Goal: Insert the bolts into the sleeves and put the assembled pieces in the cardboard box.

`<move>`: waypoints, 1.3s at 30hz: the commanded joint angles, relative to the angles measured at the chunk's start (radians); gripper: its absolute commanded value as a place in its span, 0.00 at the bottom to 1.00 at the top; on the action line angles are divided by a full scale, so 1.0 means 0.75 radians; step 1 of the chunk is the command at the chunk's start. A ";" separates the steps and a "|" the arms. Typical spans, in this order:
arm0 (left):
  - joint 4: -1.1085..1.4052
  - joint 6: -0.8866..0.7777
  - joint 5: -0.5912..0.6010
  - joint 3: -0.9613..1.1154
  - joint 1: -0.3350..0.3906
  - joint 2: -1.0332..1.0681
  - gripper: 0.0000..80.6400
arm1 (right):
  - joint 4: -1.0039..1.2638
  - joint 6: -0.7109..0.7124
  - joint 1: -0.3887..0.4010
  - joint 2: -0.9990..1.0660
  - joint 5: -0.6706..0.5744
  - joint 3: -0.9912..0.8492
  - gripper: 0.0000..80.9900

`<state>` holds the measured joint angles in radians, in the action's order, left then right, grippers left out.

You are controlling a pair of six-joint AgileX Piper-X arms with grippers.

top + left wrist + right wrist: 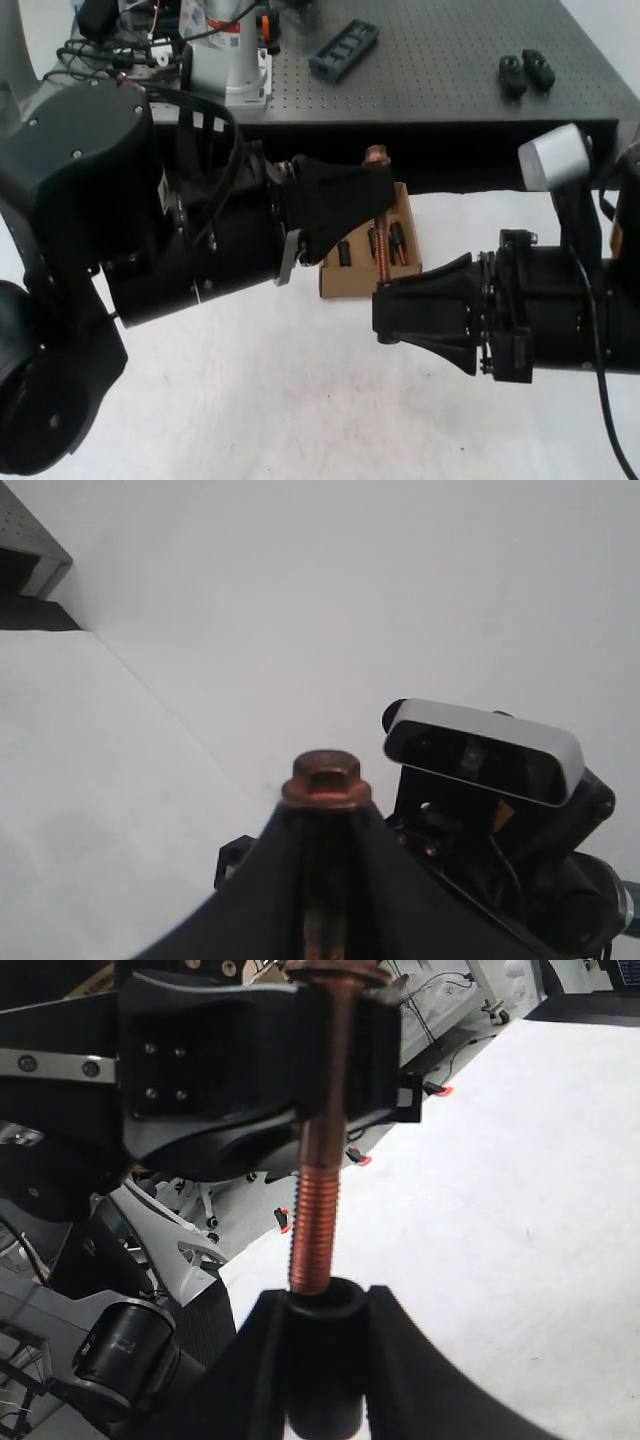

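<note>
The left gripper [325,825] is clamping a copper-coloured hex-headed metal bolt [320,1175] upright, its threaded tip entering the black cylindrical sleeve [325,1370] the right gripper [386,303] is pinching, near a brown cardboard box [347,284] holding dark pieces [343,253].

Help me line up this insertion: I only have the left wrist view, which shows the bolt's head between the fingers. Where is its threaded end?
Observer: In the right wrist view, the threaded end of the bolt meets the mouth of the black sleeve. I cannot tell how deep it sits.
Operator: What holds the sleeve?
Observer: The right gripper is shut on it, directly below the left gripper, which clamps the bolt upright.
Operator: And the box?
Observer: The cardboard box lies on the white surface beyond the grippers, partly hidden by them, with several dark pieces inside.
</note>
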<state>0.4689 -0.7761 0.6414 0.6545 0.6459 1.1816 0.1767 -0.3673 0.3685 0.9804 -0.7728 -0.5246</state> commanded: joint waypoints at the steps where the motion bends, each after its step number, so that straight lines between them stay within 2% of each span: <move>1: -0.023 -0.002 0.059 -0.005 0.008 -0.008 0.01 | 0.114 0.000 -0.006 -0.008 0.014 -0.024 0.02; 13: -0.023 0.044 0.085 -0.005 0.008 -0.008 0.01 | 0.155 0.000 -0.006 -0.012 0.046 -0.024 0.02; 15: -0.023 0.073 0.100 -0.005 0.008 -0.008 0.11 | 0.155 0.000 -0.006 -0.012 0.064 -0.024 0.02; 18: -0.023 0.105 0.099 -0.005 0.008 -0.008 0.45 | 0.181 0.010 -0.006 -0.012 0.091 -0.024 0.02; 19: -0.023 0.112 0.082 -0.005 0.008 -0.008 0.53 | 0.203 0.016 -0.010 -0.012 0.090 -0.024 0.02; 20: -0.023 0.114 0.062 -0.005 0.008 -0.008 0.58 | 0.231 0.022 -0.012 -0.012 0.099 -0.024 0.02; 21: -0.023 0.136 0.047 -0.005 0.008 -0.008 0.59 | 0.252 0.023 -0.014 -0.012 0.122 -0.024 0.02; 24: -0.023 0.208 0.005 -0.005 0.008 -0.008 0.57 | 0.291 0.129 -0.044 -0.012 0.279 -0.024 0.02; 27: -0.034 0.262 -0.048 -0.005 0.008 -0.008 0.56 | 0.277 0.292 -0.091 0.025 0.521 -0.037 0.02; 30: -0.085 0.314 -0.090 -0.005 0.008 -0.008 0.56 | 0.217 0.340 -0.138 0.184 0.612 -0.108 0.02; 33: -0.169 0.367 -0.161 -0.014 0.008 -0.008 0.51 | 0.181 0.341 -0.165 0.409 0.709 -0.235 0.02; 36: -0.232 0.375 -0.296 -0.034 0.008 -0.008 0.39 | 0.118 0.341 -0.179 0.657 0.803 -0.401 0.02; 39: -0.246 0.375 -0.403 -0.069 0.008 -0.008 0.16 | 0.019 0.341 -0.179 0.910 0.896 -0.603 0.02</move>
<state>0.2922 -0.5124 0.4284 0.6141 0.6488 1.1798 0.2521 -0.1223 0.2390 1.5047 -0.1805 -0.8334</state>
